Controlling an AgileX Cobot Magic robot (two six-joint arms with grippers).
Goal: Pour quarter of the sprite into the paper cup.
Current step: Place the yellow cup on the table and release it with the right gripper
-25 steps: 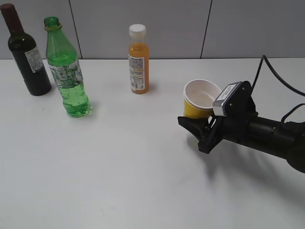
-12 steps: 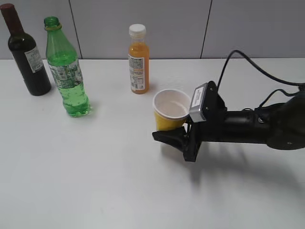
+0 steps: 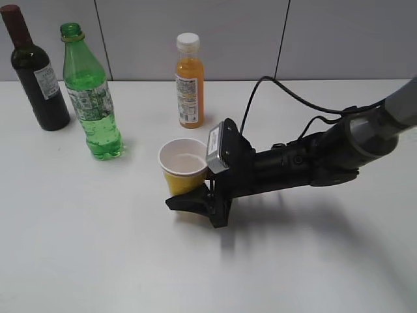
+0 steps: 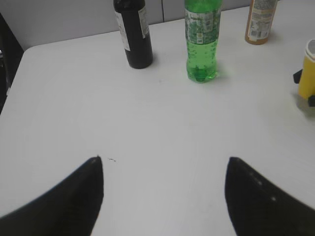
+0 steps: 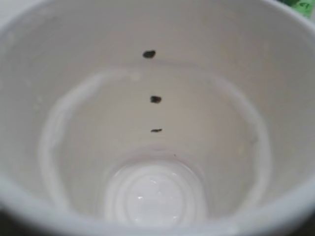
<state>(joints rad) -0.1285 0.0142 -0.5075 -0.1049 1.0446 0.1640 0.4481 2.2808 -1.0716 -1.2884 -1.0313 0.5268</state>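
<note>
Item: small yellow paper cup (image 3: 183, 166), white inside, clamped upright in our right gripper (image 3: 195, 195) mid-table. Tall translucent green plastic sprite bottle (image 3: 91, 98) stands upright toward the far left corner. Our left gripper (image 4: 165, 196), wide and empty, is held well above the table.

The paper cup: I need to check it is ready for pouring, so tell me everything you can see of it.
The paper cup is small, yellow outside, white inside with a rolled white rim. It stands upright, mouth open, gripped low on its wall by the right gripper. Three small dark specks mark its inner wall; otherwise it looks empty. It is right of the sprite, apart from it.
</note>
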